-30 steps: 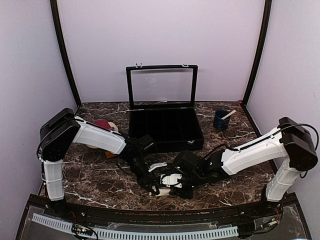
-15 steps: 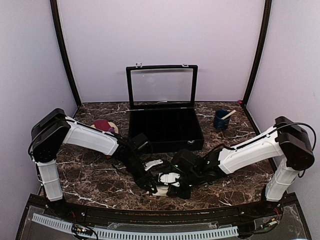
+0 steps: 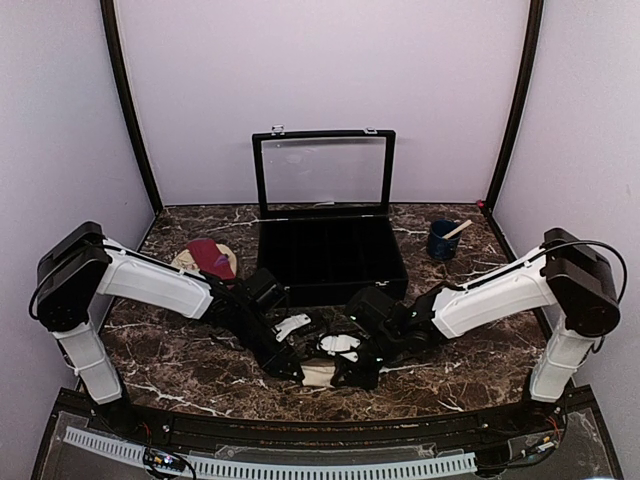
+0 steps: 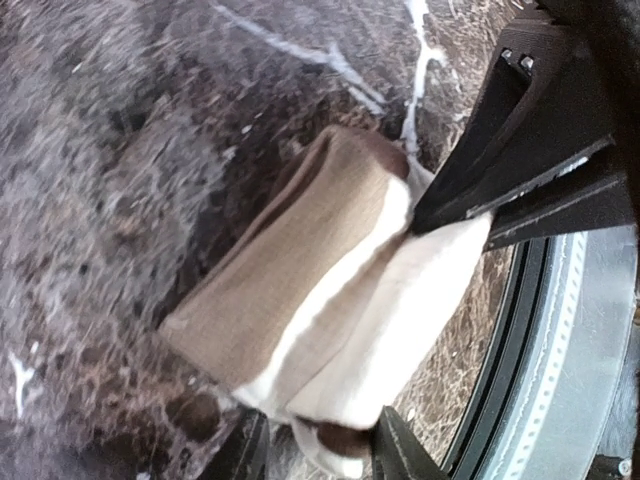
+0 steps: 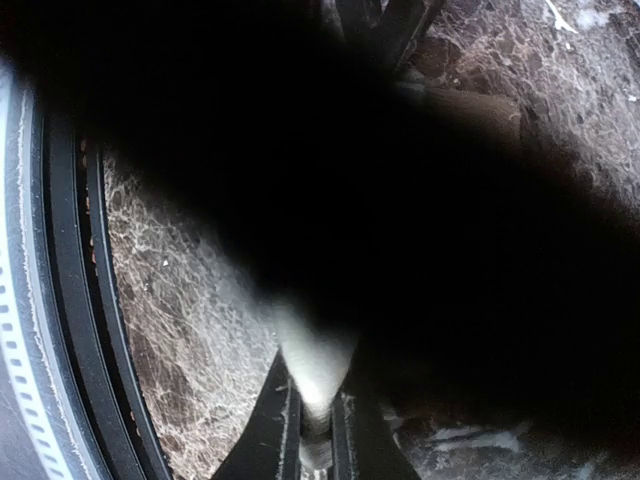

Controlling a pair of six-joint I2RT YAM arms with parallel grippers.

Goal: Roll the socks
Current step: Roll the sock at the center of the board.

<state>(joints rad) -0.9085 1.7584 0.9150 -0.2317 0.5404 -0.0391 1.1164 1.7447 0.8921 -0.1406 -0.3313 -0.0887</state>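
**Operator:** What has changed on the table [image 3: 180,370]?

**Technician:** The black display case [image 3: 330,255] stands open at the back, as before. The left arm [image 3: 150,285] has swung its elbow outward and lowered. This uncovers the maroon sock [image 3: 208,255], which lies on the tan oval mat [image 3: 185,262] well away from the work. The right arm [image 3: 490,295] has barely shifted.

**Operator:** Where is the sock being worked?

**Technician:** The cream-beige sock [image 4: 300,290] lies at the near edge of the table, between the two pincers. It is folded over itself into a flat, thick packet, brown layer on top.

**Operator:** State of the pincers?

**Technician:** The left pincer [image 4: 320,450] has just released. Its fingers stand partly apart, with the sock's brown-patched end lying loosely between them. The right pincer [image 4: 470,215] remains clamped on the cream fabric at the opposite end; the right wrist view confirms pale cloth pinched between closed fingers.

**Operator:** Consequence for the task?

**Technician:** The release suggests that one turn of the roll is complete and the left pincer is free to re-grip. The right pincer alone now anchors the packet. The fold may spring open if that anchor slips. The maroon sock is not yet rolled.
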